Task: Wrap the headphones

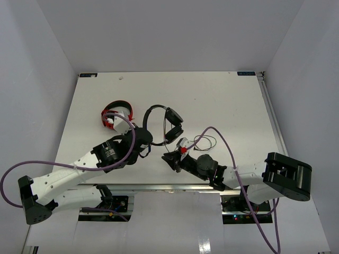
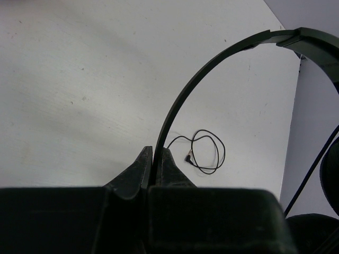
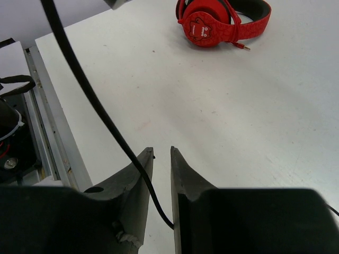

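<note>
L gripper (image 2: pixel 154 152) clamped tight on headphones (image 2: pixel 212 62) band. R gripper (image 3: pixel 162 152) stood barely apart, cable (image 3: pixel 90 90) running thru gap. We saw red headphones (image 3: pixel 217 21) left of centre, well apart.

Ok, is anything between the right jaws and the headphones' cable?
Nothing visible. The cable runs through the gap between the right gripper's slightly parted jaws, while the left gripper clamps the headband. The red headphones lie farther off on the table, apart from both.
</note>
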